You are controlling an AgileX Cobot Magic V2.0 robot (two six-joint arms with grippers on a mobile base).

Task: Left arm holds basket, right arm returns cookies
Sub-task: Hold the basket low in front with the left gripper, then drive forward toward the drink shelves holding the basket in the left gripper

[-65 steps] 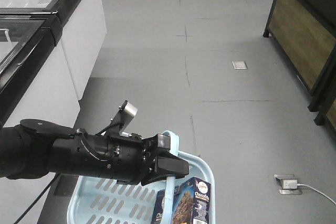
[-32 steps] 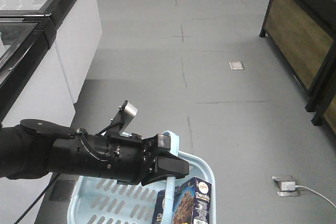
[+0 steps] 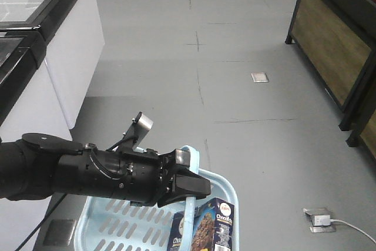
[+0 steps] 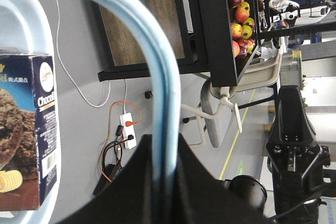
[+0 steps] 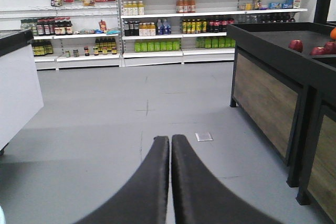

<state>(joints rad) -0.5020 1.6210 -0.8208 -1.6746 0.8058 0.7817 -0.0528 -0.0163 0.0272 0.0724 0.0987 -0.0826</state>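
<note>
My left gripper is shut on the thin handle of the light blue basket, which hangs low in the front view. The navy cookies box stands inside the basket at its right end. In the left wrist view the handle runs between the black fingers of the left gripper, with the cookies at the left edge. My right gripper points over bare floor, shut with nothing between its fingers.
A white freezer cabinet stands at the left and a dark wood-panelled stand at the right. A power strip lies on the floor. Stocked shelves line the far wall. A fruit display is nearby.
The floor marks, freezer and wooden stand have slid left in the front view, so the whole robot has shifted. The left arm, basket and cookies keep their place relative to the camera.
</note>
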